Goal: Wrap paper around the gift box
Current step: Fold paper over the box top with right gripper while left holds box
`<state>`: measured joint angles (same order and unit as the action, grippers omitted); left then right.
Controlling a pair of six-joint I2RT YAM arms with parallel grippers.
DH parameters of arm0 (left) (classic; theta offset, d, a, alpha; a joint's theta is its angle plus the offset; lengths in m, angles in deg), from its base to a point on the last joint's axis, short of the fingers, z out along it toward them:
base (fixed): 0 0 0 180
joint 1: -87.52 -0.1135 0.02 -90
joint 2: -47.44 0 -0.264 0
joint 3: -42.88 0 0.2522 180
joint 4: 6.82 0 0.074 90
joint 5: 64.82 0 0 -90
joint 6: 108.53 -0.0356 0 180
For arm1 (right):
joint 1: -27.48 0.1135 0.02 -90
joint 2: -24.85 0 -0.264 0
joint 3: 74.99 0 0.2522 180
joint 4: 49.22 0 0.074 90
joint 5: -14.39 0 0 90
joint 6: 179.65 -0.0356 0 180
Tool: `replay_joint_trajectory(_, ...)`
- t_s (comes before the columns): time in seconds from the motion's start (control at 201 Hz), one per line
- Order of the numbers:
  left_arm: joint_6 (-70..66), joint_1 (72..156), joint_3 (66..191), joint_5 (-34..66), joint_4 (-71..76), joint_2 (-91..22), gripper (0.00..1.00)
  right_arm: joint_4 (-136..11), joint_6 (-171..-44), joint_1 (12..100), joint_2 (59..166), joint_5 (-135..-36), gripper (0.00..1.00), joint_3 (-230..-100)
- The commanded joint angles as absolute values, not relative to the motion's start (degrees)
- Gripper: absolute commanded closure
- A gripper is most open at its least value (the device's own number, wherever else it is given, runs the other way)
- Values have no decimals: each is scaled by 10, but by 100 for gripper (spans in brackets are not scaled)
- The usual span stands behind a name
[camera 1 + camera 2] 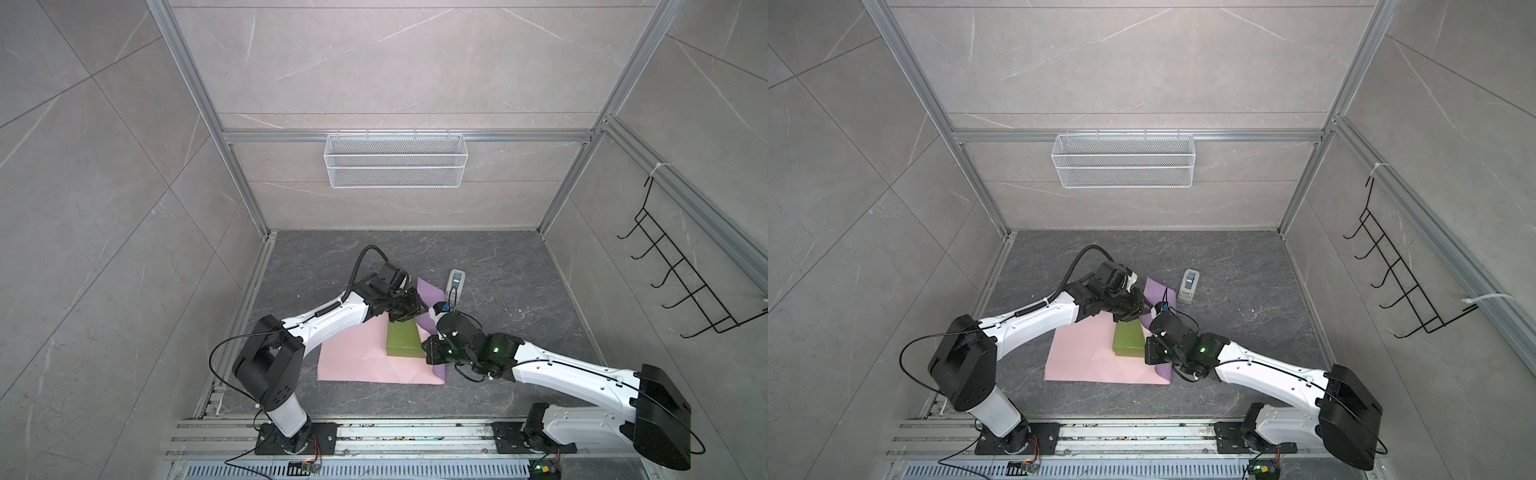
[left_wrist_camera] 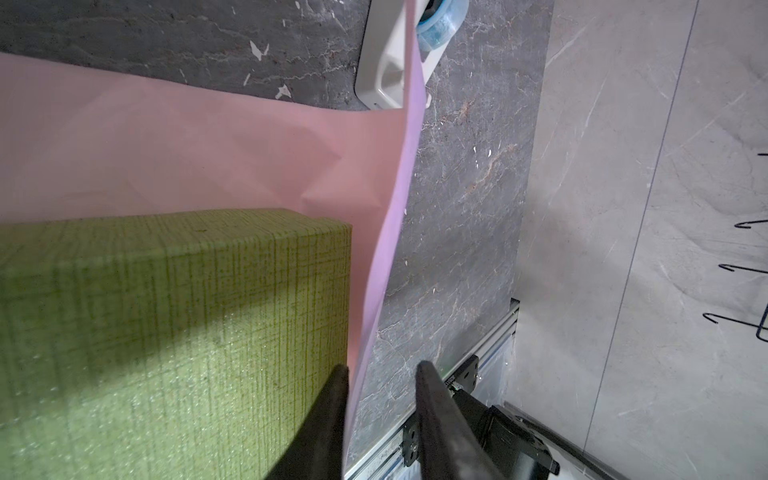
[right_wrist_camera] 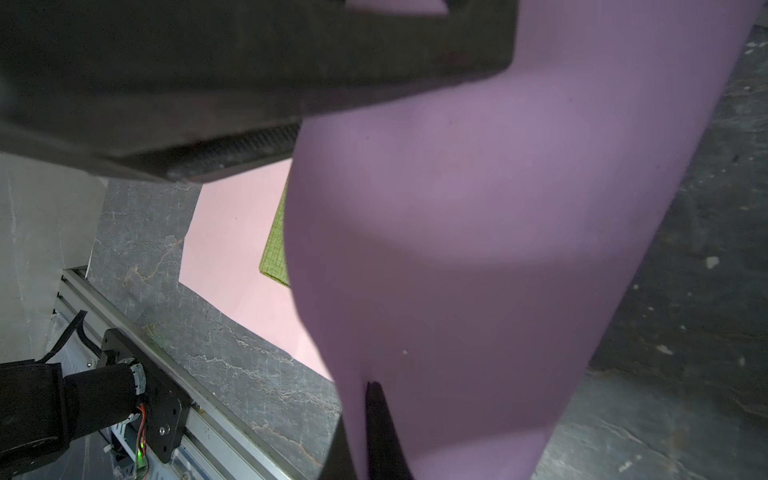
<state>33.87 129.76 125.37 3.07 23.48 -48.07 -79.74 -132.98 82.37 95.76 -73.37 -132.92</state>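
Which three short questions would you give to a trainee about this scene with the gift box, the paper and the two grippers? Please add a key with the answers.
1. True or false: the gift box lies on the pink face of the paper.
2. Choose one. The right gripper is shut on: A) the lifted lilac side of the paper; B) the gift box; C) nothing.
3. Short answer: how do the jaws of the left gripper stand at the paper's raised edge?

Key
1. True.
2. A.
3. Apart, one on each side of the edge, not closed on it.
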Motion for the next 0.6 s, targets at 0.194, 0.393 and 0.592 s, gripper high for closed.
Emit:
replay_joint_trajectory(0.194, 300, 1289, 1265, 39, 240, -489, 97, -796, -1333, 829, 962, -719, 79, -1351)
replay_joint_trajectory(0.393, 274, 1278, 1247, 24, 219, -471, 100, -849, -1285, 828, 922, -735, 48, -1371)
replay_joint_trajectory(0.592, 262, 1272, 1224, 5, 194, -454, 100, -918, -1225, 810, 873, -759, 27, -1396)
